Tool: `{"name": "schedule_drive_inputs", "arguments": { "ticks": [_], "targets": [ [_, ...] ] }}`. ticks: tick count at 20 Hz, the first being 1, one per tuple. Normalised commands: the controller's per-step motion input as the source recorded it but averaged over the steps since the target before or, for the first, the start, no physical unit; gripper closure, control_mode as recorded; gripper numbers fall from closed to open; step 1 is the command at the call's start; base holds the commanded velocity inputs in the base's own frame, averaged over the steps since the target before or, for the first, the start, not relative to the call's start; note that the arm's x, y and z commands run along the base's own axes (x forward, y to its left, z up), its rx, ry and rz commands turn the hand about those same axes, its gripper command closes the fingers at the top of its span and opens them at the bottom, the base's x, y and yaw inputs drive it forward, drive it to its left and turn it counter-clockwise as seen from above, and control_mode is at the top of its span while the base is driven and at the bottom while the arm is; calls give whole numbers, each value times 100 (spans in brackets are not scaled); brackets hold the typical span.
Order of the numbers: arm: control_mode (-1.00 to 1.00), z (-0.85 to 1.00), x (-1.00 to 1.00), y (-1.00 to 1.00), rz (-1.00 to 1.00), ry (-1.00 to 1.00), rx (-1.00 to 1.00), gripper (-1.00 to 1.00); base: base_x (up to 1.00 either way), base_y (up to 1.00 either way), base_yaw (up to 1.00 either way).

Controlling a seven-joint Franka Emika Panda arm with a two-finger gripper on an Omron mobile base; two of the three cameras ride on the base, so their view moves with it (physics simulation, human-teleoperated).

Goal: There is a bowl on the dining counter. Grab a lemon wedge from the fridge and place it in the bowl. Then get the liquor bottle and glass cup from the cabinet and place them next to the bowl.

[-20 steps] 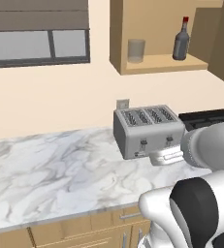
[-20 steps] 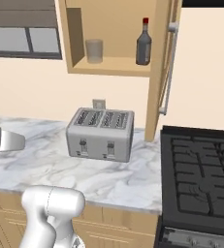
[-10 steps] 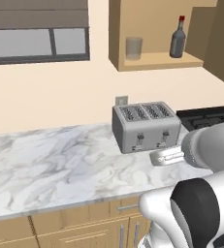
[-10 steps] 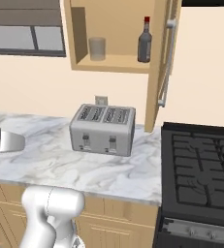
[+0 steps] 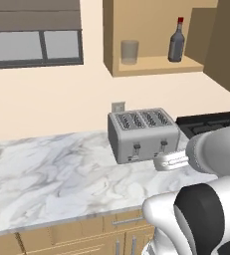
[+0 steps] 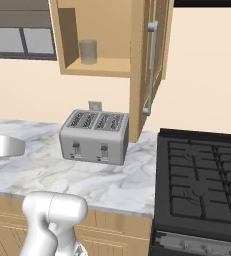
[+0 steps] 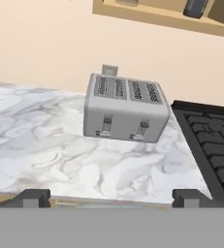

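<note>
Closest in, the tool [image 7: 111, 197] sits low in front of the tabletop edge with its two tips spread wide and nothing between them, so it's carrying nothing right now. Just past it is the marbled tabletop [image 5: 52, 174], and a silver four-slot toaster [image 5: 143, 134] stands on it near the wall, with the black stove [image 6: 202, 185] right beside it on the right.

Further back and higher up is the wooden cabinet [image 5: 154, 65], door [image 6: 149, 65] swung open. The glass cup [image 5: 129, 52] stands on the left of its shelf and the liquor bottle [image 5: 175, 42] with the red cap stands further right, the two well apart, both upright and untouched.

Progress-wise: no bowl, fridge or lemon wedge anywhere in these shots, so I can't say whether the lemon part is sorted. My guess is we're at the cabinet stage, since the arm is facing it with an empty tool. Either way both the bottle and the cup are left to grab and carry over to the bowl, so there's a good chunk to go. The reach up over the toaster looks like the fiddly bit
</note>
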Motion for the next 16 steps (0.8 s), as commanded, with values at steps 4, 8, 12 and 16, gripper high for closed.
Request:
{"name": "schedule_drive_inputs", "arguments": {
  "ticks": [4, 8, 12, 16],
  "targets": [
    [100, 0, 0, 0, 0, 0, 0, -100, 72, -37, 0],
    [100, 0, 0, 0, 0, 0, 0, -100, 82, -25, 0],
    [100, 0, 0, 0, 0, 0, 0, -100, 87, -2, -13],
    [-100, 0, 76, 7, -45, -15, -3, -100, 0, 0, 0]
  ]
}}
